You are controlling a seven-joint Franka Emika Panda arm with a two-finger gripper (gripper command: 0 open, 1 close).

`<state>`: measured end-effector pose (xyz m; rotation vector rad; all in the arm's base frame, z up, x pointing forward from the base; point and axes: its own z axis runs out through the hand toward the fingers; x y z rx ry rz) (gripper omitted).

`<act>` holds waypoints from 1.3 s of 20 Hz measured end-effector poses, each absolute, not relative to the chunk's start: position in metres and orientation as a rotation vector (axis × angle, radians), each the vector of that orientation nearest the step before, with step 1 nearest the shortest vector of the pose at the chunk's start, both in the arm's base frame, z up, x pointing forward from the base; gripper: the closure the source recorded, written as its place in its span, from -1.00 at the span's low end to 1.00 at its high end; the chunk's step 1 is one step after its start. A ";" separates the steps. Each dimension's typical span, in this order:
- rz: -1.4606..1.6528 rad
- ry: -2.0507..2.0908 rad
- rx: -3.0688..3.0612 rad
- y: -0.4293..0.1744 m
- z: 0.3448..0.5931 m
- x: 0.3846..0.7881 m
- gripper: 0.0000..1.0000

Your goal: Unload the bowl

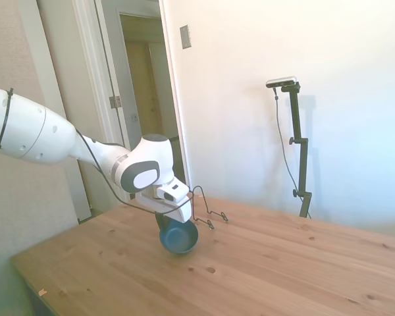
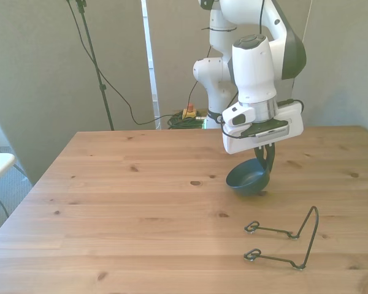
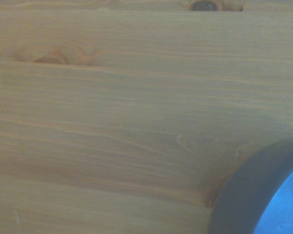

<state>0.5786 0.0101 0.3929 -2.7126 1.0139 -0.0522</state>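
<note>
The small dark blue-teal bowl [image 2: 248, 179] hangs tilted just above the wooden table [image 2: 129, 202], its opening turned toward the front view's left. My gripper [image 2: 268, 164] comes down from above and is shut on the bowl's rim on the front view's right side. In the side view the bowl [image 1: 179, 238] sits right under the gripper [image 1: 164, 221], at or barely off the tabletop. The wrist view catches only a curved edge of the bowl [image 3: 266, 195] over wood grain.
A thin black wire rack [image 2: 286, 240] lies on the table nearer the camera in the front view, apart from the bowl; in the side view the rack [image 1: 209, 212] shows just behind the gripper. A doorway stands behind the arm.
</note>
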 end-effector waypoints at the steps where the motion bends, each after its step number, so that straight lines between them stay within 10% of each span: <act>1: -0.039 1.013 -2.714 0.010 0.393 0.579 -1.00; 13: -0.008 1.026 -2.720 0.012 0.387 0.588 -1.00; 26: -0.222 1.020 -2.753 0.022 0.444 0.558 -1.00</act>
